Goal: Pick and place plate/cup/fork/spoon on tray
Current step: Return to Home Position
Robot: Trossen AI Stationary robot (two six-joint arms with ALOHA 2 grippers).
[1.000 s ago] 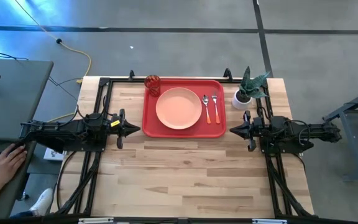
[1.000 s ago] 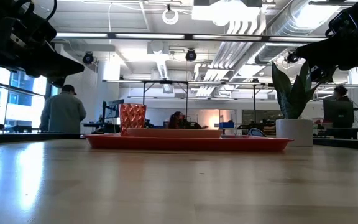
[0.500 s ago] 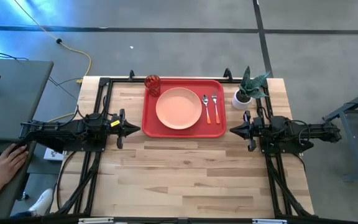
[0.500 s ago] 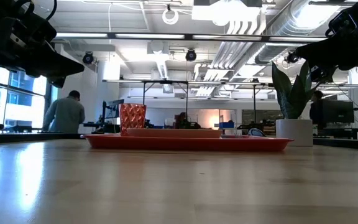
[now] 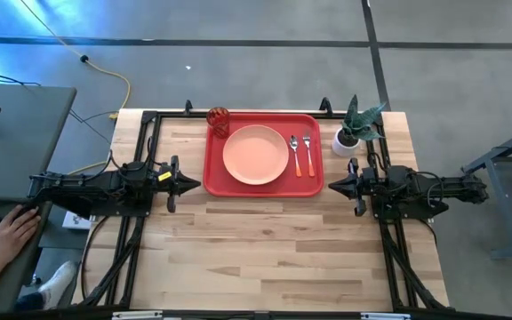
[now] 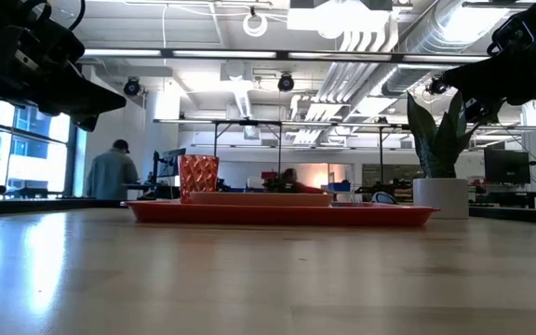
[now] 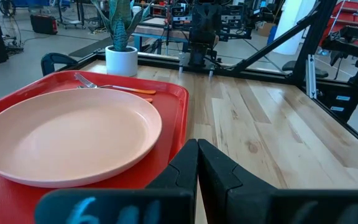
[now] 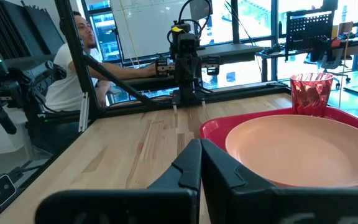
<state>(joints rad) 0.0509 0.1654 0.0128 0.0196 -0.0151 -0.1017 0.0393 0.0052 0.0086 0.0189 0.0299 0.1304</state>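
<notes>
Your tray (image 5: 263, 182) sits in the upper middle of the high view with everything on it: the plate (image 5: 255, 155) at its centre, the cup (image 5: 218, 121) in its upper left corner, the spoon (image 5: 294, 154) and fork (image 5: 308, 153) side by side to the right, handles running down the frame. The left gripper (image 5: 195, 185) waits off the tray's left edge, fingers pressed together and empty; the right gripper (image 5: 332, 186) mirrors it at the right edge, also closed on nothing. You are nearer the cutlery with the right arm, though nothing looks left to carry.
</notes>
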